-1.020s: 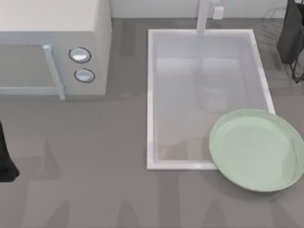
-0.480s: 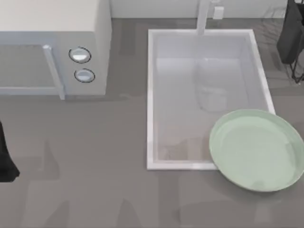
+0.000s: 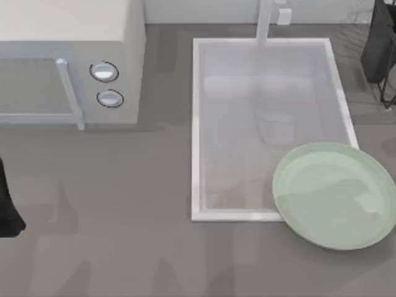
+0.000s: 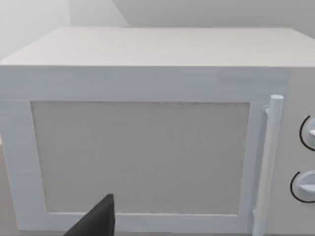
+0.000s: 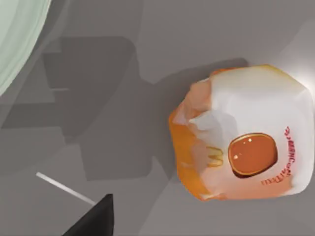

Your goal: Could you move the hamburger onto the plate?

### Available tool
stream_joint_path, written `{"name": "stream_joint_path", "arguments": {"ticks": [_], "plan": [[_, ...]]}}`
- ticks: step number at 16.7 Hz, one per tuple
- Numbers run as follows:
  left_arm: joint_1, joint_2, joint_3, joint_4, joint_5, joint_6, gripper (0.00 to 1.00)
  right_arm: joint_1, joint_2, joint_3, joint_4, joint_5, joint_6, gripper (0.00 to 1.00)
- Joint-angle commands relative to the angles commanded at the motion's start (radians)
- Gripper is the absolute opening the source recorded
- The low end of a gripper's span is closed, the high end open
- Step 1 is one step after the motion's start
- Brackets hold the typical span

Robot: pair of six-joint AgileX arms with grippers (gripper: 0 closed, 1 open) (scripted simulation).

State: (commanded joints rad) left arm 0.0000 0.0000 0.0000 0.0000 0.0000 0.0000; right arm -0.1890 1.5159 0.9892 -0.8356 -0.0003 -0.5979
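The hamburger [image 5: 243, 147] is a small orange-tan lump in a white wrapper with a red-orange patch. In the right wrist view it lies on the grey counter, apart from the curved rim of the plate [image 5: 19, 39]. A dark part of my right gripper [image 5: 96, 221] shows at that view's edge, off the hamburger and not touching it. In the top view the pale mint-green plate [image 3: 334, 195] rests on the counter at the right, overlapping the sink's near right corner, and nothing lies on it. My left arm [image 3: 6, 207] is parked at the far left edge.
A white microwave [image 3: 68, 62] with its door shut stands at the back left, and it faces the left wrist camera [image 4: 147, 147]. The white sink basin [image 3: 266, 117] sits in the middle back. A dark object [image 3: 378, 46] stands by a wire rack at the back right.
A grey shadow has spread over the near half of the plate. The plate, the sink and the left arm have not moved.
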Motion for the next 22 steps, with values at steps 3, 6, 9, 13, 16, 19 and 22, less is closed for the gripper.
{"name": "stream_joint_path", "arguments": {"ticks": [3,6,9,13,16,19,22], "plan": [[0.0,0.0,0.0,0.0,0.0,0.0,1.0,-0.021,0.168,0.123,-0.089,-0.002,-0.069,1.0],[0.0,0.0,0.0,0.0,0.0,0.0,1.0,-0.033,0.254,0.19,-0.133,-0.004,-0.106,1.0],[0.0,0.0,0.0,0.0,0.0,0.0,1.0,-0.034,0.262,0.198,-0.138,-0.004,-0.11,1.0],[0.0,0.0,0.0,0.0,0.0,0.0,1.0,-0.03,0.269,0.185,-0.119,-0.004,-0.107,1.0],[0.0,0.0,0.0,0.0,0.0,0.0,1.0,-0.031,0.318,0.137,-0.022,-0.004,-0.106,1.0],[0.0,0.0,0.0,0.0,0.0,0.0,1.0,-0.031,0.379,0.076,0.11,-0.004,-0.105,1.0],[0.0,0.0,0.0,0.0,0.0,0.0,1.0,-0.031,0.414,0.039,0.173,-0.003,-0.104,1.0]]}}
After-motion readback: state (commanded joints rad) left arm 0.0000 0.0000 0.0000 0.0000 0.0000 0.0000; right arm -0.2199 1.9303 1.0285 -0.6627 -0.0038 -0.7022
